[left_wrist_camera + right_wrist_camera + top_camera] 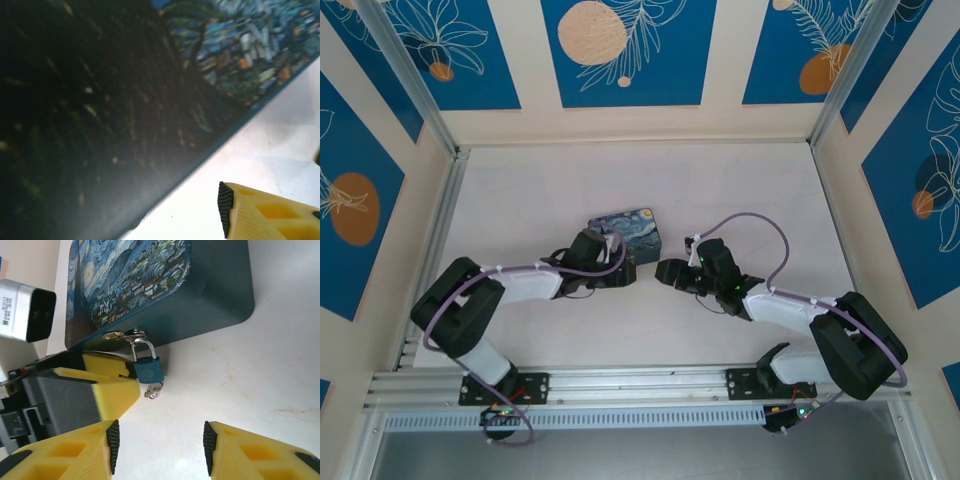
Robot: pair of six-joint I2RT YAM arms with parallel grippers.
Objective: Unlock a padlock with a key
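Fingers (250,455) of the right gripper (157,444) stand well apart with nothing between them but bare table (260,365); they hold nothing. Yellow fingers of the left gripper (625,272) lie just beside the padlock (148,370), seemingly touching its near edge; whether they have closed on it I cannot tell.

Hanging by its silver shackle from the brass hasp (122,335) on the side of the night-sky box (150,285), the padlock sits between the two grippers; the key (154,389) pokes from its underside, apparently already seated in the keyhole.

By my judgement the padlock is light, hard and smooth; hanging loose, it will swing or twist at a nudge, so it wants pinching across its flat faces to steady it. The key looks thin and slippery, easy to lose from a grip; it is best taken by its flat head and turned gently, without side load.

The padlock has a small teal-blue body with a faint round mark on its face and a bright curved shackle; the key is a pale metal sliver with a little ring at its end.
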